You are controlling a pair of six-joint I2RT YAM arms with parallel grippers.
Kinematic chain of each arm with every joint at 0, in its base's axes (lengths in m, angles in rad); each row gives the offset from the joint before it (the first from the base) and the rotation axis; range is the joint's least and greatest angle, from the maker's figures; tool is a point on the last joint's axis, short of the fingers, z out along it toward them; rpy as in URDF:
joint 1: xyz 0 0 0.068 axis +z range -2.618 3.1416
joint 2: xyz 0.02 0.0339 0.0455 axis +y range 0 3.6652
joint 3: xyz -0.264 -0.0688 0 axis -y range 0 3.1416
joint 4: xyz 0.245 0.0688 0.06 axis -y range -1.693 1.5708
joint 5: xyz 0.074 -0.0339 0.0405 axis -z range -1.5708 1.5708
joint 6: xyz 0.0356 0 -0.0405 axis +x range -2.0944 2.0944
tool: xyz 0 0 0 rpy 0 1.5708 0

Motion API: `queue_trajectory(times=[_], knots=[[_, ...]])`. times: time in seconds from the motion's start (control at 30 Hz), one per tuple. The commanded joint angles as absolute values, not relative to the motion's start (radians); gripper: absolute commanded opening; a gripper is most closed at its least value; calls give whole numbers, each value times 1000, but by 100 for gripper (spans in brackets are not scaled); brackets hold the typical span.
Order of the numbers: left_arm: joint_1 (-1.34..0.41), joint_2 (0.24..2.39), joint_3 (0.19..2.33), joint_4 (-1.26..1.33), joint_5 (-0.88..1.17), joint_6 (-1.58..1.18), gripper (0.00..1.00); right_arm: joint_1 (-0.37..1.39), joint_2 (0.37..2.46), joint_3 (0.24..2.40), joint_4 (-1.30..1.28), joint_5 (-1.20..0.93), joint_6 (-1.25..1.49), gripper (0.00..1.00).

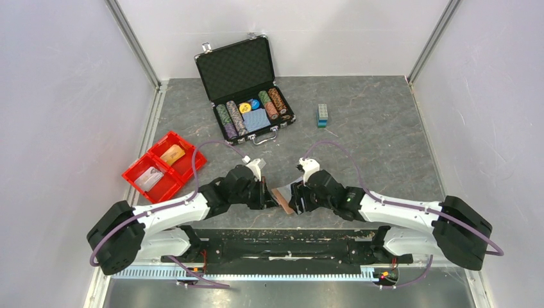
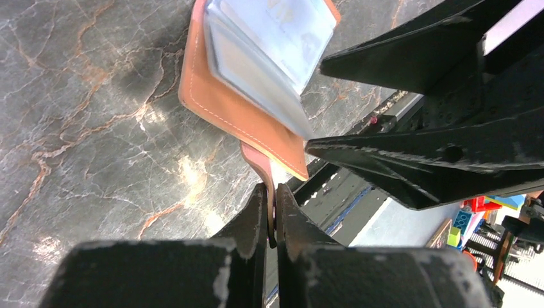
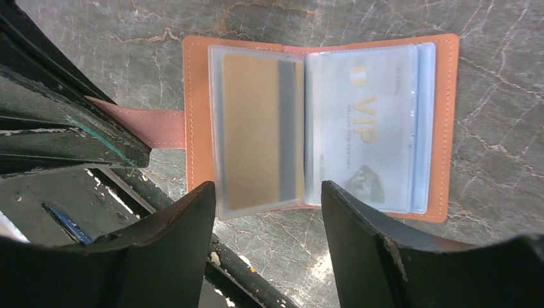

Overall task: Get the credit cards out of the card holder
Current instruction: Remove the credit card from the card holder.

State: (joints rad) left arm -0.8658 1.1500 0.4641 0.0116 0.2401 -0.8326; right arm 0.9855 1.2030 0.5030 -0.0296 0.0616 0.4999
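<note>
**Holder hangs by its tab, cards not yet out**

Over the near middle of the table (image 1: 385, 122), the card holder (image 3: 449, 128) hangs open between my 2 arms, off the surface. The left gripper (image 2: 271, 192) is clamped on the closing tab (image 3: 154, 125) alone. The right gripper (image 3: 268, 189) stands spread with nothing in it, its fingers either side of the sleeves' lower edge. The 2 credit cards (image 3: 362, 128) I can see sit in clear sleeves.

Risk, as I judge it: pinching sleeve together with card would drag the whole holder — and that thin tab could slip free.

The right wrist view shows the card faces. The top view gives only a brown sliver. Both wrist views show the tab pinch.
</note>
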Motion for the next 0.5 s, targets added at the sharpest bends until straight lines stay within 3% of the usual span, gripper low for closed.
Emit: queue_trajectory(times=[0.0,0.47], knots=[[-870,1134,482,-41,237,-807,2,986,1150,513,-32,109,494,64],[-870,1134,476,-70,235,-788,2,986,1153,513,-53,158,482,65]])
